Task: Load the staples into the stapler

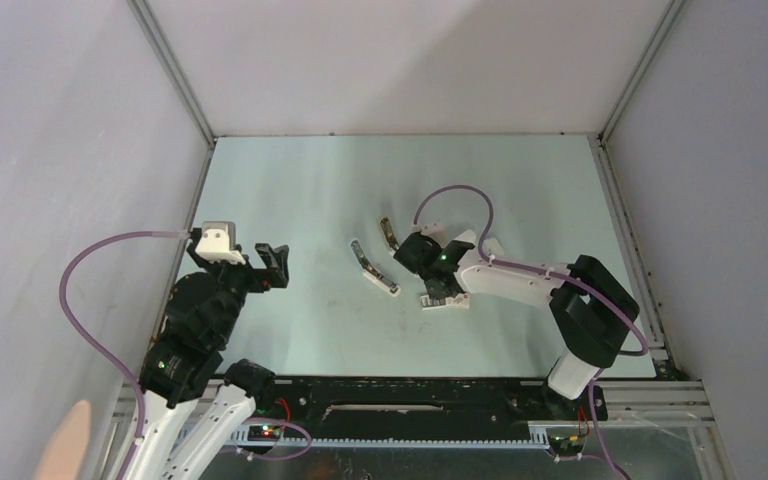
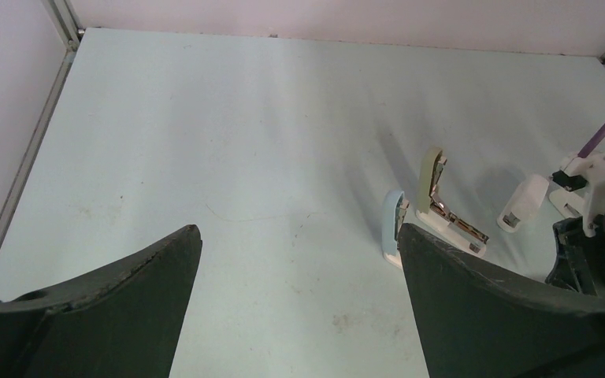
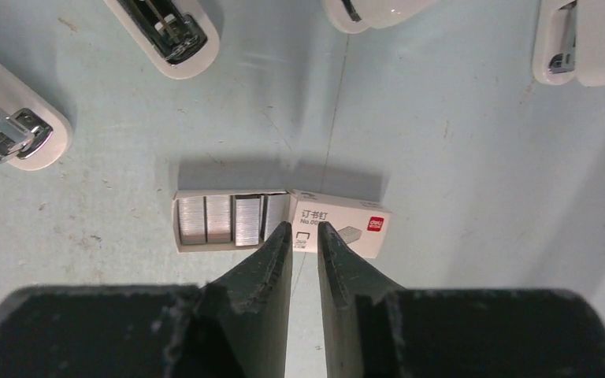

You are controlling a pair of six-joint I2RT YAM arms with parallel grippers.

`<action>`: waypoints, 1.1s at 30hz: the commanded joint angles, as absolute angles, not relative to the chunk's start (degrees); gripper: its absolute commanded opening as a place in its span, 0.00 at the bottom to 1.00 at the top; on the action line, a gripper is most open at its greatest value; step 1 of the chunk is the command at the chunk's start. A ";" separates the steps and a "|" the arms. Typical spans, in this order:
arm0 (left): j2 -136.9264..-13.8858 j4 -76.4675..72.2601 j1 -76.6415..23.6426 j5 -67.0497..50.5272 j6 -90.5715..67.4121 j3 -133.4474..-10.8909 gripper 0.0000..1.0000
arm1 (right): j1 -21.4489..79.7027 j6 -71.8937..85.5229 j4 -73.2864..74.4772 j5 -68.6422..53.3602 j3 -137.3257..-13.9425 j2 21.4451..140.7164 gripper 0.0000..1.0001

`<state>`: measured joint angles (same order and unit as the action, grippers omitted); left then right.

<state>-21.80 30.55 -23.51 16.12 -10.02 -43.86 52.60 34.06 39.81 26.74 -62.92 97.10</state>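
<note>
The staples (image 3: 220, 219) are silvery striped strips lying in a white tray that is slid out of its printed box sleeve (image 3: 350, 227). My right gripper (image 3: 305, 228) hovers right over the join of tray and sleeve, its jaws a narrow gap apart with nothing between them. In the top view it sits over the box (image 1: 444, 296). Two staplers lie hinged open left of it: a pale blue one (image 1: 373, 268) (image 2: 394, 227) and a yellowish one (image 1: 388, 235) (image 2: 433, 175). My left gripper (image 1: 275, 262) (image 2: 299, 236) stands wide open and empty at the table's left.
White staplers (image 3: 579, 43) (image 2: 522, 203) lie beyond the box near the right arm. Two open stapler ends (image 3: 169, 31) (image 3: 8, 134) show at the right wrist view's upper left. Enclosure walls and metal rails (image 1: 190, 230) border the pale green table (image 1: 310, 180).
</note>
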 commanded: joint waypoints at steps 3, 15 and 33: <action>-21.75 28.45 -23.73 15.23 -9.58 -43.77 0.98 | 53.11 34.54 35.43 22.82 -62.32 96.31 0.28; -21.62 28.41 -23.78 15.11 -9.56 -43.77 0.98 | 52.66 37.43 33.90 20.59 -62.31 100.82 0.38; -21.96 28.38 -23.78 14.75 -9.49 -43.77 0.98 | 47.80 39.73 27.57 13.88 -54.05 96.77 0.37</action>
<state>-21.80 30.55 -23.51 15.79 -10.02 -43.86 49.19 38.65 29.67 16.64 -57.06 97.62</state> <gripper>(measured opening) 0.985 0.382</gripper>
